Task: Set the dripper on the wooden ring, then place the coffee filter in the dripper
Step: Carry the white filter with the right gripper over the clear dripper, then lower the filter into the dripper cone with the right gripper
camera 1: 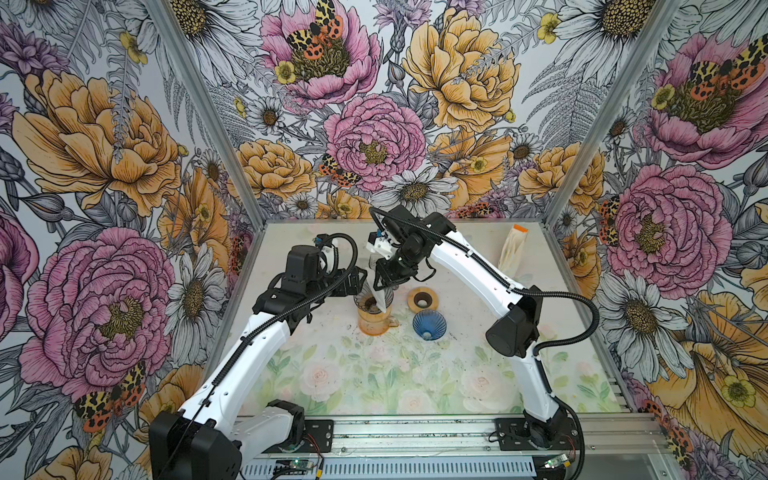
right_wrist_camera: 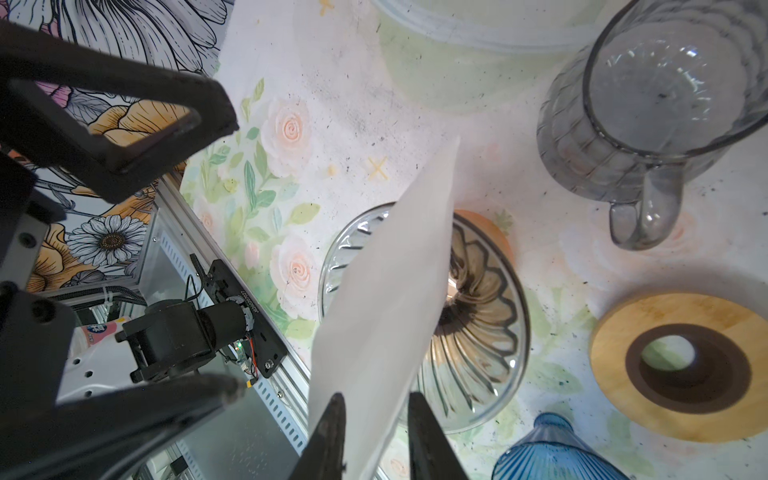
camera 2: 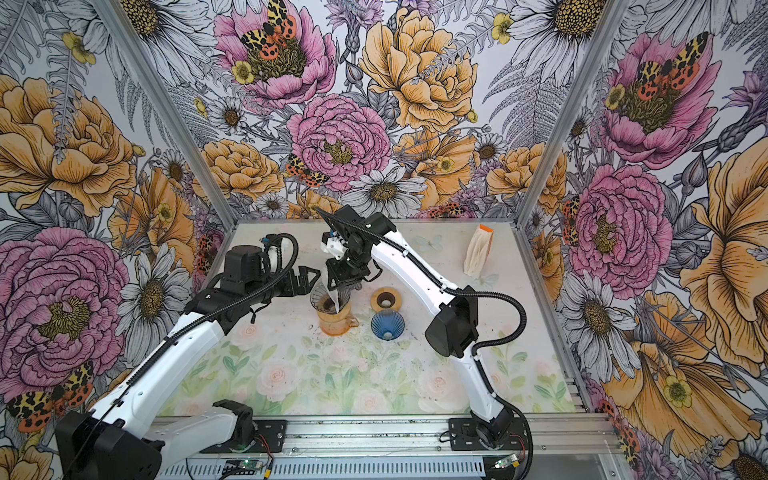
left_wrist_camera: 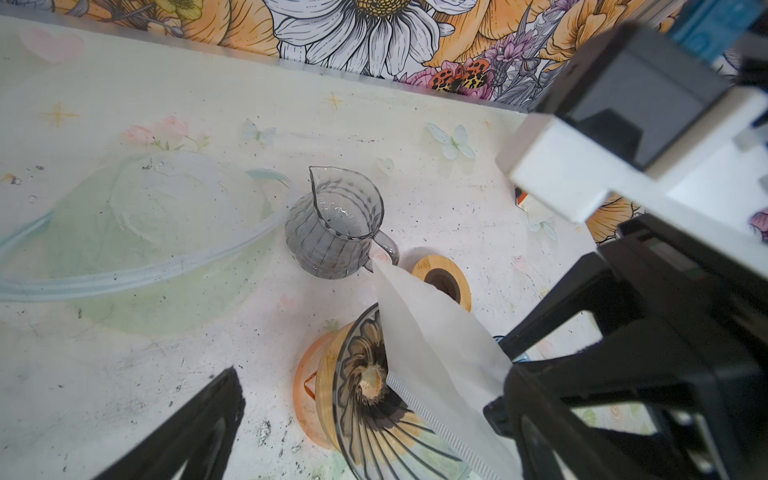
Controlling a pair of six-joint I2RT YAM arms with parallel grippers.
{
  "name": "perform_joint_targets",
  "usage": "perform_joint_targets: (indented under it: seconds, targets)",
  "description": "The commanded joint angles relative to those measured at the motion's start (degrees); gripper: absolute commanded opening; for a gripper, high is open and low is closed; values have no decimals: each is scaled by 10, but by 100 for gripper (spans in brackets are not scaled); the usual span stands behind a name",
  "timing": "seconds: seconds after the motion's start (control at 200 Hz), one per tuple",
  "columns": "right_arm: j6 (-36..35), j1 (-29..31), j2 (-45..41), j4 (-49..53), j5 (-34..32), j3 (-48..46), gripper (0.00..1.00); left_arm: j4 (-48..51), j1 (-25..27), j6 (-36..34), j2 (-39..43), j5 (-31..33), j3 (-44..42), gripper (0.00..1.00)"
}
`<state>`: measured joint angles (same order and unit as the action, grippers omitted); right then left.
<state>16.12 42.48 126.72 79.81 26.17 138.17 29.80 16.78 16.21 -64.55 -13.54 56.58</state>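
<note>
The job is still under way. The glass dripper [camera 1: 365, 300] sits on an orange pot near the middle of the table. The right gripper holds the white coffee filter [right_wrist_camera: 395, 291] over it on a slant. Its low end is still above the cup part. Its top points toward 12 o'clock. The paper is folded flat, so it does not line the sides of the cup yet. The right gripper [right_wrist_camera: 376, 399] hangs just above the dripper. Its two fingers are a little apart with the top of the paper between them, and they hold it. The left gripper [camera 1: 353, 286] moves at the dripper's 9 o'clock. Its fingers are spread wide and hold nothing. I think there is more left to do: the filter needs to go down into the dripper and open up into a cone, and then the right arm needs to let go and pull away. A wooden ring [camera 1: 423, 300] lies at the dripper's 3 o'clock, and a blue dripper [camera 1: 428, 324] sits at its 4 o'clock. Nothing touches those two.
</note>
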Motion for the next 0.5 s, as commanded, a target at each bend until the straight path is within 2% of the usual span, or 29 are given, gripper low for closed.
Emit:
perform_joint_targets:
  seconds: [0.0, 0.49]
  targets:
    - [10, 6, 5, -33, -10, -3, 28, -11, 7, 11, -9, -14, 6, 99]
    - [5, 5, -21, -63, -21, -55, 32, 6, 28, 25, -44, -10, 10, 99]
